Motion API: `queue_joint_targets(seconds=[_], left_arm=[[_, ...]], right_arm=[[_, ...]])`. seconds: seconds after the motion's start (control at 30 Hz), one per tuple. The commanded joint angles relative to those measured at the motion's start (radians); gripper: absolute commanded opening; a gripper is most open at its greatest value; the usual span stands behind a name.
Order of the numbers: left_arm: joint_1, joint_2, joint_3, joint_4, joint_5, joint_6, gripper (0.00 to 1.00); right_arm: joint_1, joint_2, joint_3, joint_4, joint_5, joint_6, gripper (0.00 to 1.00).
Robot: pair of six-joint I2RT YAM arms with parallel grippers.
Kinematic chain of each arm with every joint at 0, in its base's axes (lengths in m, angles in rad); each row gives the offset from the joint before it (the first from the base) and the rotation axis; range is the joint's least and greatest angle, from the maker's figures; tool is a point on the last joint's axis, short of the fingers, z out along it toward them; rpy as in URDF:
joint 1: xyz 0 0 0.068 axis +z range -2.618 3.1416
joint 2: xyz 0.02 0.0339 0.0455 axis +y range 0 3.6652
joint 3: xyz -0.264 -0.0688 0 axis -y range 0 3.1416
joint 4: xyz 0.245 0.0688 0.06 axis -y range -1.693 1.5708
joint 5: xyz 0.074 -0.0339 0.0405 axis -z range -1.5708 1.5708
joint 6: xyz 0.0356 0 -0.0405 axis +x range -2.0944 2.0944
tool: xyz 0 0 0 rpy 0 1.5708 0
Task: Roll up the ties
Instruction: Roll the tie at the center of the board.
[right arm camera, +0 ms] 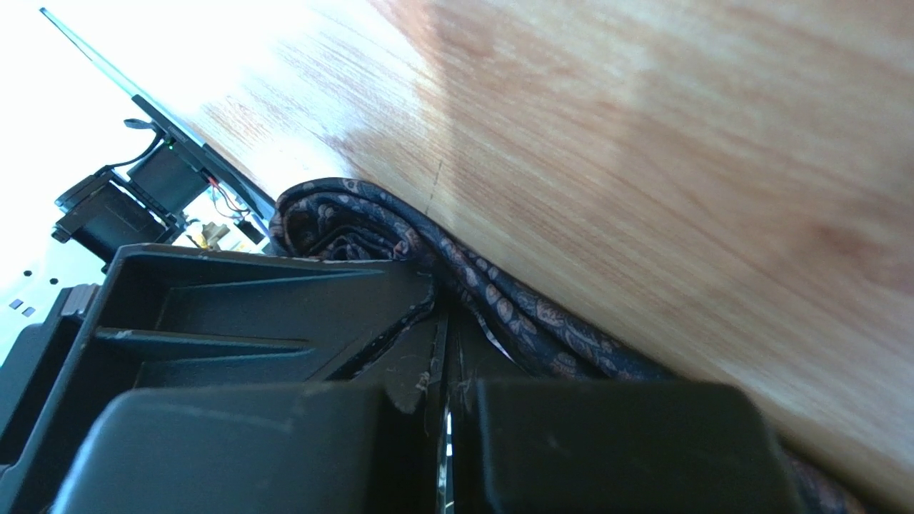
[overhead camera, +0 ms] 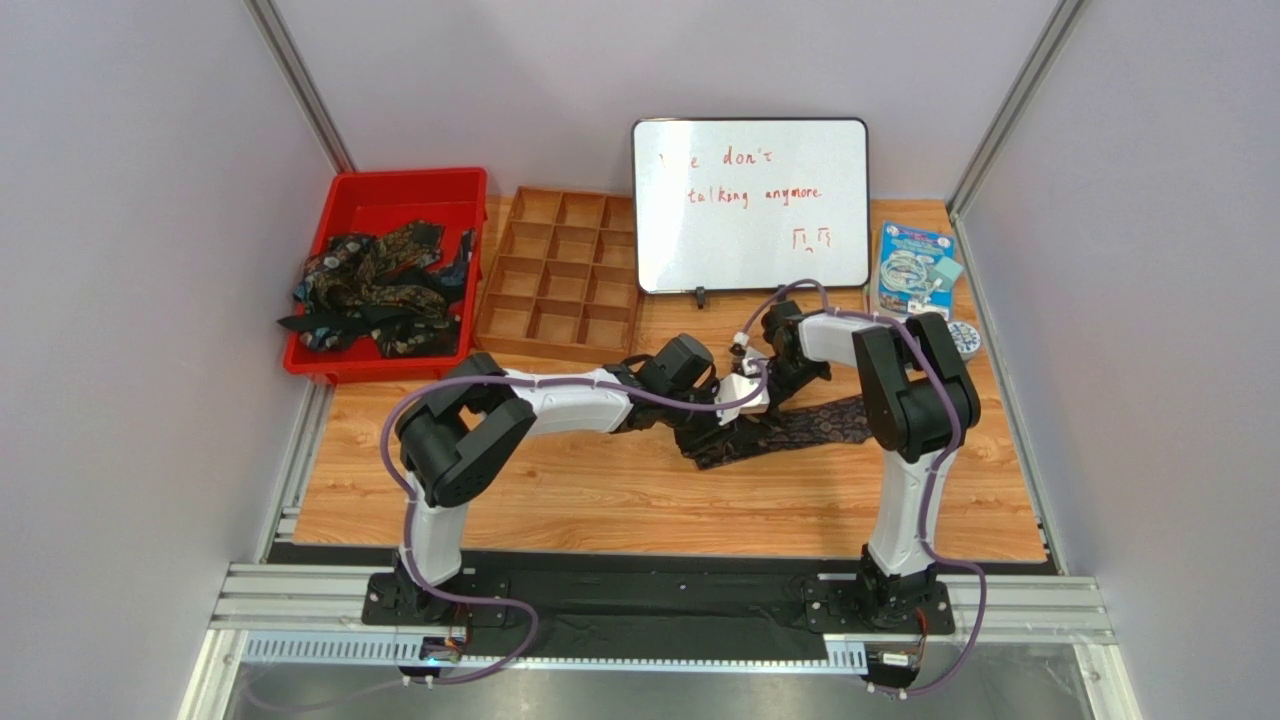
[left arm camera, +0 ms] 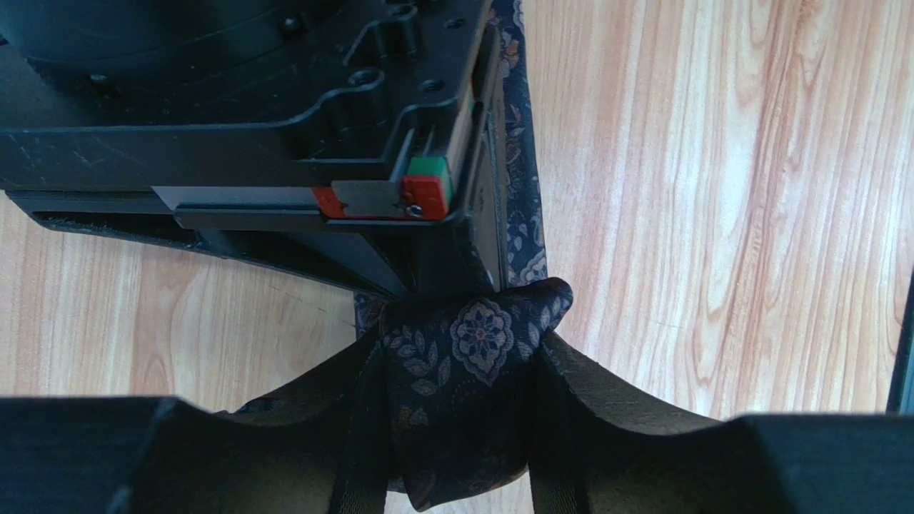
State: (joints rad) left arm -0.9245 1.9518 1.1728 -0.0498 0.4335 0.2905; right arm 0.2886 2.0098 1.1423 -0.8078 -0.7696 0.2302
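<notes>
Red bin [overhead camera: 406, 177], ×1, is sitting far left and holding a tangled heap of ties [overhead camera: 376, 288]; I cannot count them. Wooden tray [overhead camera: 559, 278], ×1, is standing just beside it. Left gripper [left arm camera: 456, 343] is clamping the bunched end of one tie [overhead camera: 819, 425] mid-table, with the rest trailing right, flat on the wood. Right gripper [right arm camera: 445, 364] is resting against that tie with fingers pressed together; whether fabric is pinched, cannot tell. Whiteboard [overhead camera: 748, 203], ×1, is standing behind, and a blue packet [overhead camera: 917, 267], ×1, is lying to its right. Wood-grain table [overhead camera: 601, 495]; pale walls are enclosing three sides.
</notes>
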Motion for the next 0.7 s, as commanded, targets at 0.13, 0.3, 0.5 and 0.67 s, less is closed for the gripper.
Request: queue_joint_targets(seconds=[0.13,0.3,0.5,0.67], left_arm=[[-0.016,0.062,-0.027,-0.057,-0.055,0.027,0.35],[-0.017,0.055,-0.056,-0.131,-0.050,0.096,0.32],[-0.022,0.058,-0.071,-0.185,-0.038,0.134,0.31],[-0.023,0.061,-0.070,-0.190,-0.029,0.159,0.32]], right_arm=[[0.017,0.023,-0.056,0.032,0.036,0.025,0.00],[-0.034,-0.029,0.000,-0.097,0.009,-0.040,0.05],[-0.081,-0.114,0.050,-0.231,-0.023,-0.098,0.17],[-0.111,-0.180,0.043,-0.240,-0.071,-0.112,0.30]])
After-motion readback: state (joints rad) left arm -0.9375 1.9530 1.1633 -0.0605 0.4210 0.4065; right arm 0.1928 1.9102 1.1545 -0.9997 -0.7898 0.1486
